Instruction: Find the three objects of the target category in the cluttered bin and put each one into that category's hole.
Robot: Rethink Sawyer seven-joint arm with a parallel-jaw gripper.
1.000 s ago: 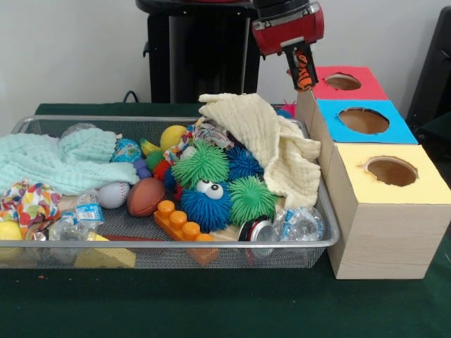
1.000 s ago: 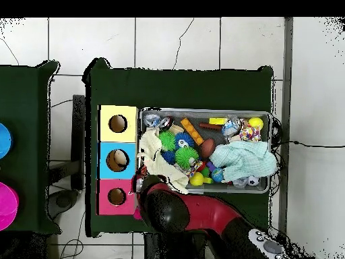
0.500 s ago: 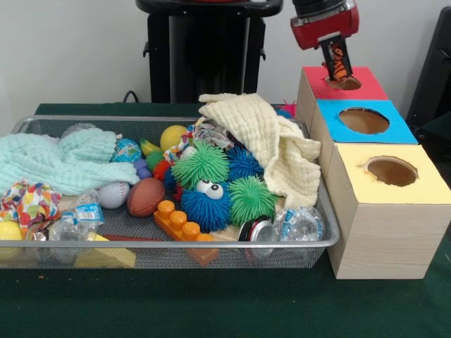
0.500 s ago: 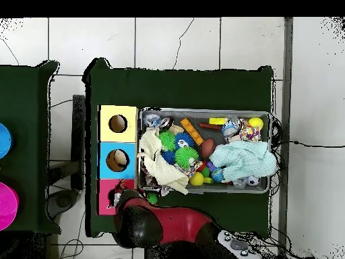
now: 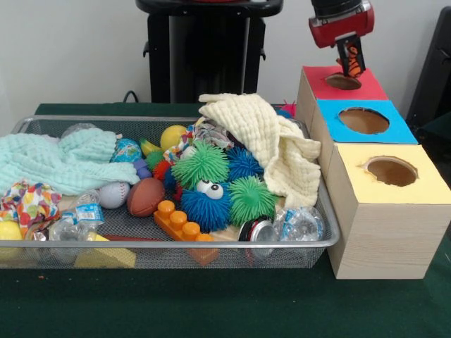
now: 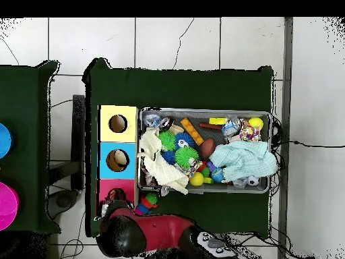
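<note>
My gripper (image 5: 350, 67) hangs just above the hole (image 5: 343, 82) in the red-topped box (image 5: 370, 90). It is shut on a small orange and black striped toy (image 5: 351, 63), which points down towards the hole. In the overhead view the red arm (image 6: 128, 233) covers the red box's (image 6: 108, 191) near end, but the gripper's tip and the toy show over the hole. The wire bin (image 5: 176, 244) holds green spiky balls (image 5: 202, 163), a blue spiky ball with eyes (image 5: 207, 204), a brown football (image 5: 145, 196) and an orange brick (image 5: 180, 222).
A blue-topped box (image 5: 394, 130) and a yellow-topped box (image 5: 416, 190), each with a round hole, stand in a row with the red one beside the bin. A cream cloth (image 5: 271, 144) drapes the bin's corner nearest the boxes. A mint cloth (image 5: 60, 162) lies at the other end.
The gripper has carried the striped toy from beside the bin's far corner sideways to above the red box's hole. The bin's contents have not moved.
</note>
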